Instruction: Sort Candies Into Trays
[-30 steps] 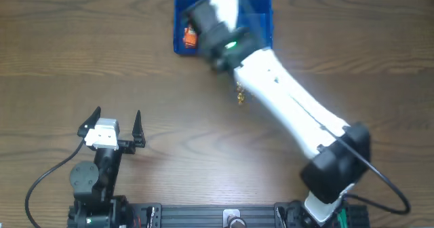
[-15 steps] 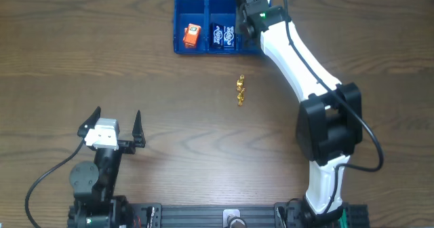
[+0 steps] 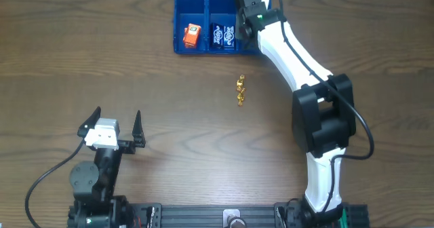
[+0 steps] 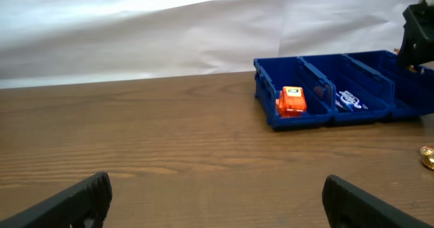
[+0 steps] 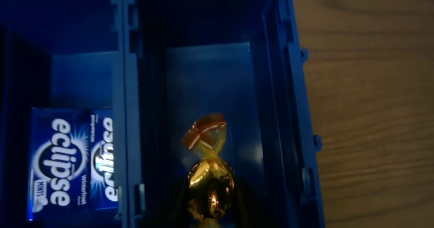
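A blue three-compartment tray sits at the table's far edge. An orange candy lies in its left compartment and two blue mint packets in the middle one. My right gripper hangs over the right compartment, shut on a gold-wrapped candy held well above the compartment floor. More gold candies lie on the wood nearer the middle. My left gripper stands open near the front left, far from the tray, with nothing between its fingers.
The wooden table spreads wide between the left gripper and the tray. In the left wrist view, the orange candy, a mint packet and one gold candy lie ahead. A white backdrop stands behind the table.
The right arm swung from over the tray's left and middle compartments to its right compartment and now holds nearly still. The left arm has not moved.
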